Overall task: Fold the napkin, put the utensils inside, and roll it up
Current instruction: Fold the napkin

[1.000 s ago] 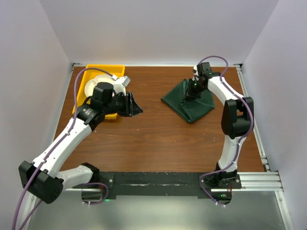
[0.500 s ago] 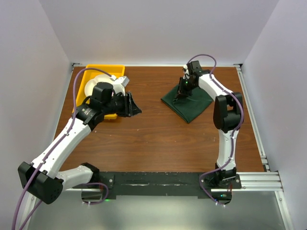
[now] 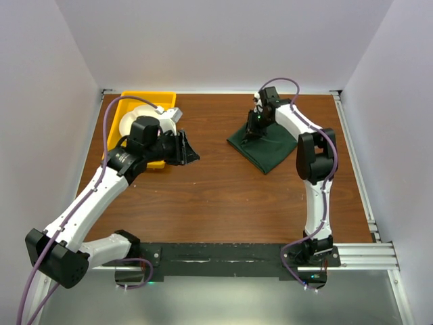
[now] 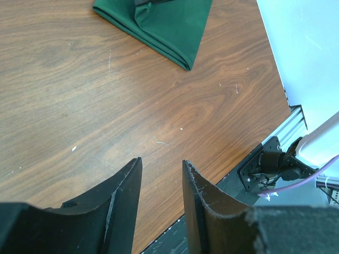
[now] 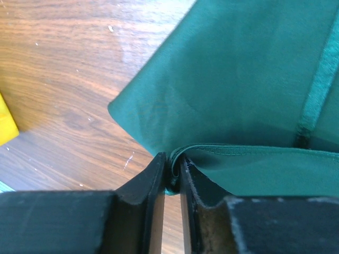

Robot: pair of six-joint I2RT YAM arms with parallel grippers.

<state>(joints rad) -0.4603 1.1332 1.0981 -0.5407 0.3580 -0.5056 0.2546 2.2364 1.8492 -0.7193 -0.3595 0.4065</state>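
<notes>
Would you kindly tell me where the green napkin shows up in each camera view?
Top external: napkin right of centre, toward the far edge.
Left wrist: napkin at the top edge, middle.
Right wrist: napkin fills the upper right, its hem in the right gripper.
Shared landmark: the brown wooden table.

Right arm [image 3: 311,156] over folded napkin [image 3: 270,153]; yellow tray [image 3: 142,95] far left.

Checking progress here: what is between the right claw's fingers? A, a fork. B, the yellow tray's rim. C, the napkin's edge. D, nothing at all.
C: in the right wrist view the napkin has its folded edge pinched in the right claw.
</notes>
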